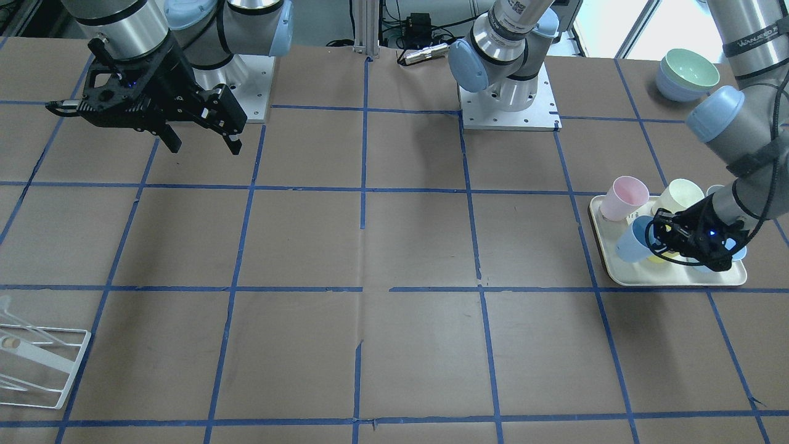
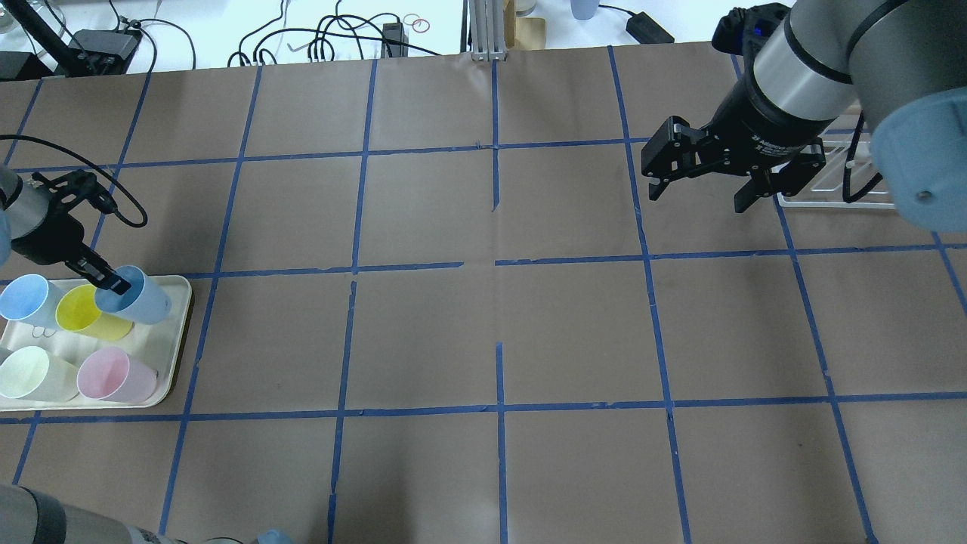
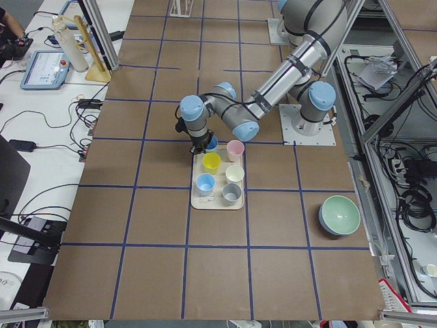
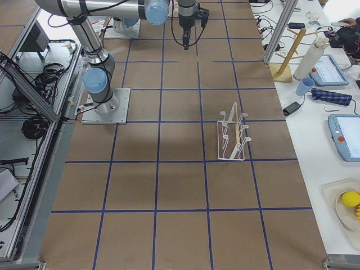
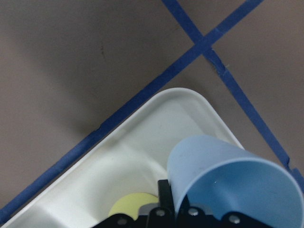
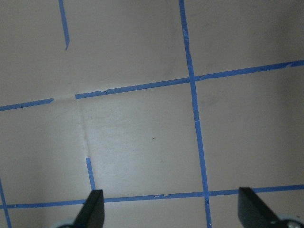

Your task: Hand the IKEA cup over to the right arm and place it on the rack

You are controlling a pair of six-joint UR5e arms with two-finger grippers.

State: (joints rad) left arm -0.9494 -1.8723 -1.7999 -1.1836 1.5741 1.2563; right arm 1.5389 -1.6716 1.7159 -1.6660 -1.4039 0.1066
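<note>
The IKEA cup [image 2: 143, 301], pale blue with a sky-blue inside, leans tilted at the far right corner of the cream tray [image 2: 172, 349]. My left gripper [image 2: 113, 282] is shut on its rim, one finger inside and one outside. The cup also shows in the front view [image 1: 632, 242] and in the left wrist view [image 5: 223, 175], where a finger [image 5: 166, 194] lies against its outer wall. My right gripper [image 2: 699, 195] hangs open and empty above the table, far from the cup; it also shows in the front view [image 1: 203, 148] and in its wrist view [image 6: 173, 211]. The white wire rack [image 1: 37, 364] stands beyond it [image 4: 233, 135].
The tray also holds a second blue cup [image 2: 23, 297], a yellow cup [image 2: 83, 313], a pink cup [image 2: 113, 374] and a pale green cup [image 2: 30, 372]. Stacked bowls [image 1: 687, 74] sit near the left arm's base. Brown taped table lies between the arms.
</note>
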